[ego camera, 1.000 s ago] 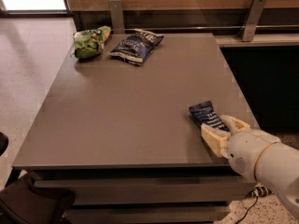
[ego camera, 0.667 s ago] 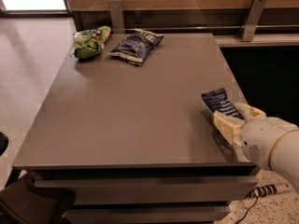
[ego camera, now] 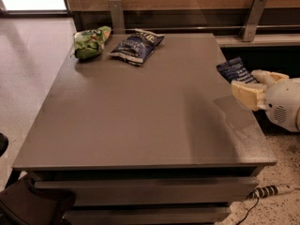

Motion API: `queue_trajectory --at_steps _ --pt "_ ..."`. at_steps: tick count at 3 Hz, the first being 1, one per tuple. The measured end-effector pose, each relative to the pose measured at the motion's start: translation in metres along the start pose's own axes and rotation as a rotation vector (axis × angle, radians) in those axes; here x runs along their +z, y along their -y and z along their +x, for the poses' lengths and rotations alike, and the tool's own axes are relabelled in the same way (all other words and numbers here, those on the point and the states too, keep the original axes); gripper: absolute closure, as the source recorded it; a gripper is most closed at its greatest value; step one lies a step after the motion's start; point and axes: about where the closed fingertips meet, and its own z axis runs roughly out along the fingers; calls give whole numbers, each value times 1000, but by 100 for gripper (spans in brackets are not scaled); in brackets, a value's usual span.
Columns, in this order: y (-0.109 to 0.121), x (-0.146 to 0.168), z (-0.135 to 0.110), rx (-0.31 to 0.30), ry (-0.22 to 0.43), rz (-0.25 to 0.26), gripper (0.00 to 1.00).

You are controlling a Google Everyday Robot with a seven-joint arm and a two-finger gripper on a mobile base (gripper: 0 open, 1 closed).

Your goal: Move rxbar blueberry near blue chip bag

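Dark-blue rxbar blueberry (ego camera: 236, 70) was held by one end in the clenched hand (ego camera: 248, 82), past the right edge of the worktop (ego camera: 140, 116) and well apart from the blue chip bag (ego camera: 137, 45) at the far side; such a shallow grip could let it drop to the floor in transit.

cream tool (ego camera: 244, 81) right of the grey table (ego camera: 140, 116) holds the dark blue, white-lettered rxbar blueberry (ego camera: 234, 70)

rxbar blueberry (ego camera: 236, 70) end hidden in claw (ego camera: 257, 85) (beside right table (ego camera: 140, 125) edge); arm (ego camera: 287, 104) cropped.
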Motion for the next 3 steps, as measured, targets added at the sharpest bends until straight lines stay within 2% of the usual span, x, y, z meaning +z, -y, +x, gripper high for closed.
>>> queue_trajectory --at_steps 1,2,3 --pt "30 16 -32 -48 -17 -41 100" --pt "38 53 -69 -139 -84 -100 100" --pt "14 98 -89 -230 -132 -123 100"
